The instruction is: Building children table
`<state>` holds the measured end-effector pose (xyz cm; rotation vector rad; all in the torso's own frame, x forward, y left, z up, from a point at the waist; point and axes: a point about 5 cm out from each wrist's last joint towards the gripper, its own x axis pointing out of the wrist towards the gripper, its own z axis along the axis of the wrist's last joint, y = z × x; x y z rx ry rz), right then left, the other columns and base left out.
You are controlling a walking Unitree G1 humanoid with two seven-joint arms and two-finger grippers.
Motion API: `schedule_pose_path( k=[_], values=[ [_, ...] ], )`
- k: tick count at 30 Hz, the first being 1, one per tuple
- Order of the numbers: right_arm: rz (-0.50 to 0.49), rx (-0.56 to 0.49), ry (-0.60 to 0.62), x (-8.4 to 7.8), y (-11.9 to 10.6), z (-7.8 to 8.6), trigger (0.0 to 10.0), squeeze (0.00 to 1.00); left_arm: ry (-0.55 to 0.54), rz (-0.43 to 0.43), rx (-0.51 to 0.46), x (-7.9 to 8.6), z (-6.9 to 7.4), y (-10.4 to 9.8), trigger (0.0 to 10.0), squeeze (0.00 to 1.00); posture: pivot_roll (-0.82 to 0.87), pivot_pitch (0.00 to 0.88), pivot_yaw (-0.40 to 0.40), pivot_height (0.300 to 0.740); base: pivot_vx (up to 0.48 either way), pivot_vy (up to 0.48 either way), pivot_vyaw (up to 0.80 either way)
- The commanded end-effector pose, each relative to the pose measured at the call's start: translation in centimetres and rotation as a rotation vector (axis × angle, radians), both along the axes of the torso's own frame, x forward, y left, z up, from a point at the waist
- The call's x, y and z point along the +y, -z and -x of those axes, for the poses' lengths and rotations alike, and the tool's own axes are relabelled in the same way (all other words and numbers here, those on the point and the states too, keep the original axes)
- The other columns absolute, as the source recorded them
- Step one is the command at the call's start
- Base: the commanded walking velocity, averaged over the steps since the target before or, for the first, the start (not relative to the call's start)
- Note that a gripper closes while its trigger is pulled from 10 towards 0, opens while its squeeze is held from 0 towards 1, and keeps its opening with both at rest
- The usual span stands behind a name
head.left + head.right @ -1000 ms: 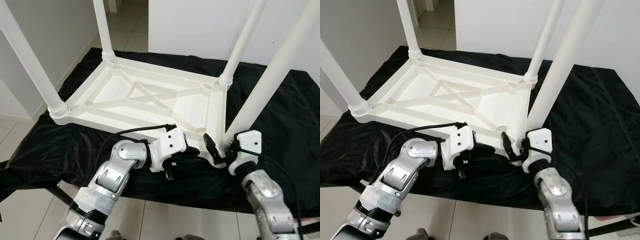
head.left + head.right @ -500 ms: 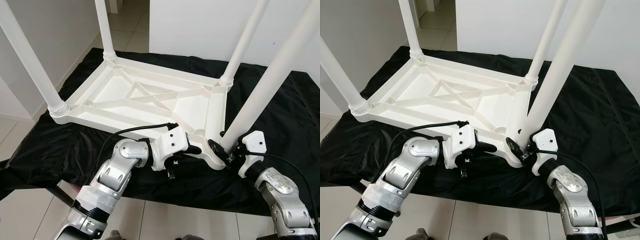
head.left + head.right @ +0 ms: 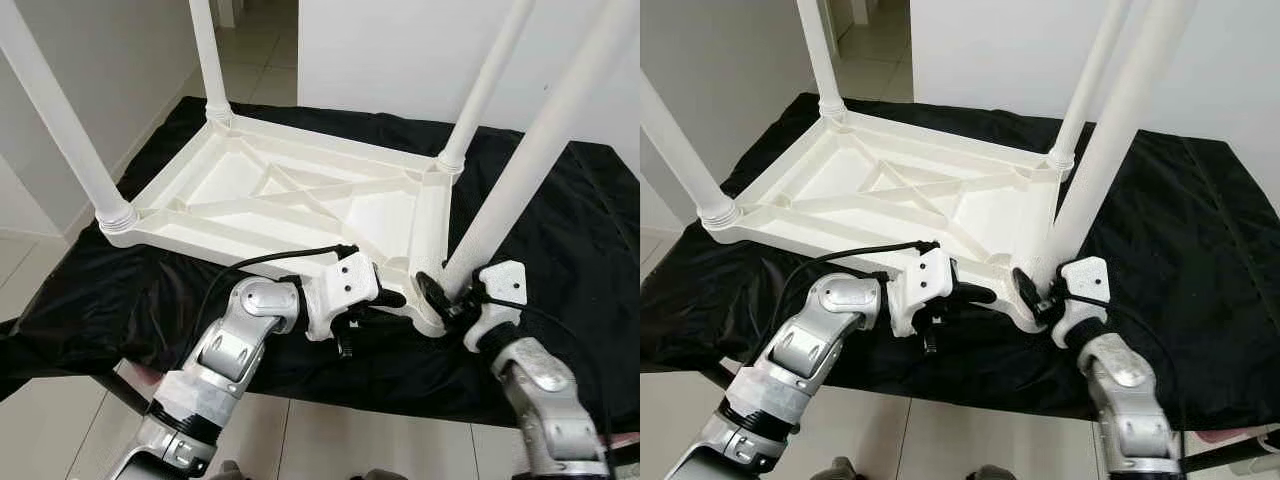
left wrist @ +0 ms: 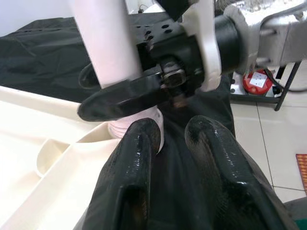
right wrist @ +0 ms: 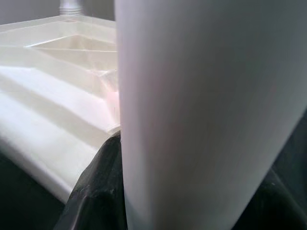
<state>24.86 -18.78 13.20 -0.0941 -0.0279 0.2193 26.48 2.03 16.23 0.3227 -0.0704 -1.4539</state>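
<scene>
- The left gripper (image 3: 385,300) reaches in at the near right corner of the upturned white table top (image 3: 300,195), its two black fingers (image 4: 139,158) lying close together over the black cloth (image 3: 100,290), slightly open with nothing between them, just beside the corner socket
- The right gripper (image 3: 440,298) sits at the base of the near right leg (image 3: 530,170); its fingers stand on either side of the white tube, and the right wrist view has the leg (image 5: 206,110) pressed up close between them, so it is grasping the leg
- That leg stands in the corner socket and tilts to the right as it rises
- The table top lies underside up on the cloth, ribs crossing in an X
- Further off, the near left leg (image 3: 60,120), the far left leg (image 3: 207,55) and the far right leg (image 3: 480,90) stand in their corners
- Pale floor tiles (image 3: 250,60) and white walls lie beyond
</scene>
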Motion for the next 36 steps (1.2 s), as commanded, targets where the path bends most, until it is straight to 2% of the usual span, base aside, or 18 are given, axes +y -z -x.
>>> schedule_pose_path(
  k=[1,2,3,4,7,10,13,18,19,20,24,26,32,34,35,36],
  values=[
    [-0.002,0.006,0.077,0.3,0.0,-0.1,10.0,0.0,-0.11,0.013,-0.019,0.1,-0.7,0.0,10.0,0.0,-0.02,0.0,-0.012,0.74,0.0,0.0,0.0],
    [-0.002,0.006,0.077,0.3,0.0,-0.1,10.0,0.0,-0.11,0.013,-0.019,0.1,-0.7,0.0,10.0,0.0,-0.02,0.0,-0.012,0.74,0.0,0.0,0.0],
    [-0.07,0.013,0.244,1.3,0.2,-0.2,10.0,0.0,-0.108,0.011,-0.02,0.1,-0.7,0.0,10.0,0.0,-0.02,0.0,-0.011,0.74,0.0,0.0,0.0],
    [-0.087,0.016,0.333,1.6,0.3,-0.2,10.0,0.0,-0.108,0.01,-0.02,0.1,-0.7,0.0,10.0,0.0,-0.02,0.0,-0.011,0.74,0.0,0.0,0.0],
    [-0.131,0.041,0.477,1.9,0.6,0.0,10.0,0.0,-0.108,0.01,-0.02,0.2,-0.7,0.0,10.0,0.0,-0.02,0.0,-0.012,0.74,0.0,0.0,0.0],
    [-0.161,0.051,0.508,2.7,0.6,0.1,10.0,0.0,-0.109,0.01,-0.021,0.2,-0.7,0.0,10.0,0.0,-0.02,0.0,-0.011,0.74,0.0,0.0,0.0],
    [-0.156,0.04,0.459,3.7,0.3,-0.1,10.0,0.0,-0.109,0.012,-0.019,0.2,-0.7,-0.1,10.0,0.0,-0.03,0.0,-0.006,0.74,0.0,0.0,0.0],
    [-0.164,0.04,0.442,3.8,0.1,-0.1,10.0,0.0,-0.105,0.011,-0.018,0.1,-0.7,-0.1,10.0,0.0,-0.02,0.0,-0.009,0.74,0.0,0.0,0.0],
    [-0.157,0.029,0.445,3.6,0.0,-0.1,10.0,0.68,-0.105,0.011,-0.019,0.1,-0.7,-0.1,10.0,0.0,-0.02,0.0,-0.011,0.74,0.0,0.0,0.0],
    [-0.163,0.022,0.449,3.5,-0.2,0.0,10.0,1.0,-0.106,0.011,-0.019,0.1,-0.7,-0.1,10.0,0.0,-0.02,0.0,-0.011,0.74,0.0,0.0,0.0],
    [-0.156,0.001,0.405,3.2,-0.5,0.1,10.0,1.0,-0.111,0.012,-0.018,0.2,-0.7,-0.1,10.0,0.0,-0.02,0.0,-0.012,0.74,0.0,0.0,0.0],
    [-0.171,-0.017,0.362,2.5,-0.7,0.3,10.0,1.0,-0.112,0.013,-0.017,0.3,-0.6,-0.1,10.0,0.0,-0.02,0.0,-0.015,0.74,0.0,0.0,0.0],
    [-0.175,-0.025,0.361,1.6,-0.8,0.4,10.0,1.0,-0.114,0.013,-0.015,0.3,-0.5,0.0,10.0,0.0,-0.02,0.0,-0.019,0.74,0.0,0.0,0.0],
    [-0.138,0.032,0.179,0.7,0.1,0.8,10.0,1.0,-0.118,0.015,-0.015,0.2,-0.5,0.0,10.0,0.0,-0.01,0.0,-0.022,0.74,0.0,0.0,0.0],
    [-0.111,0.054,0.08,0.0,0.4,1.1,10.0,0.0,-0.12,0.017,-0.015,0.2,-0.5,0.0,10.0,0.0,-0.01,0.0,-0.022,0.74,0.0,0.0,0.0],
    [-0.111,0.054,0.08,0.0,0.4,1.1,10.0,0.0,-0.12,0.017,-0.015,0.2,-0.5,0.0,10.0,0.0,-0.01,0.0,-0.022,0.74,0.0,0.0,0.0]
  ],
)
